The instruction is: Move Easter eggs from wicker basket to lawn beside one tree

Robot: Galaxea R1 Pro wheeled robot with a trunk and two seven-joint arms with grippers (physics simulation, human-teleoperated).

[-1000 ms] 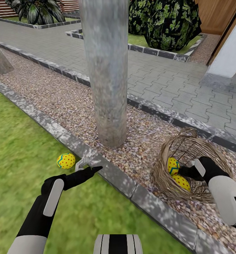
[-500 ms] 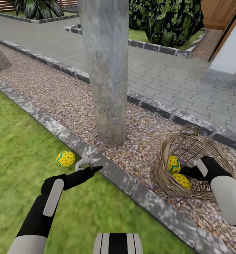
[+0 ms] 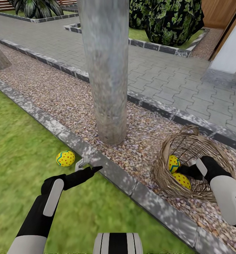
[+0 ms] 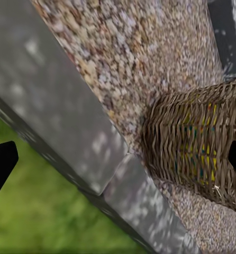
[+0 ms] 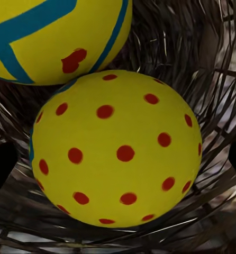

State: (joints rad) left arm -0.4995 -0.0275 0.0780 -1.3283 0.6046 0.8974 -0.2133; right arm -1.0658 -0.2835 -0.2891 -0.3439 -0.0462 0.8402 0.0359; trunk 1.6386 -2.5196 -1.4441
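The wicker basket (image 3: 199, 148) stands upright on the pebble gravel, right of the tree (image 3: 107, 70). Two Easter eggs (image 3: 173, 163) (image 3: 182, 180) rest inside it. My right gripper (image 3: 184, 171) is inside the basket's mouth, open. In the right wrist view its dark fingertips stand on either side of the dotted egg (image 5: 118, 153), with the banded egg (image 5: 54, 37) just beyond. A third egg (image 3: 65, 158) lies on the lawn (image 3: 19, 148) by the kerb near the tree. My left gripper (image 3: 88, 166) hovers open and empty over the kerb, right of that egg.
A grey stone kerb (image 3: 114, 174) separates the lawn from the gravel strip (image 3: 61, 98). Grey paving (image 3: 167, 81) lies beyond, with dark shrubs (image 3: 167, 21) and a white wall corner (image 3: 227, 53) at the back. The left wrist view looks across the kerb (image 4: 60, 116) at the basket (image 4: 197, 143).
My right gripper has edged a little deeper into the basket toward the eggs. The head camera tilted slightly a second ago. The left arm and the egg on the lawn have not moved.
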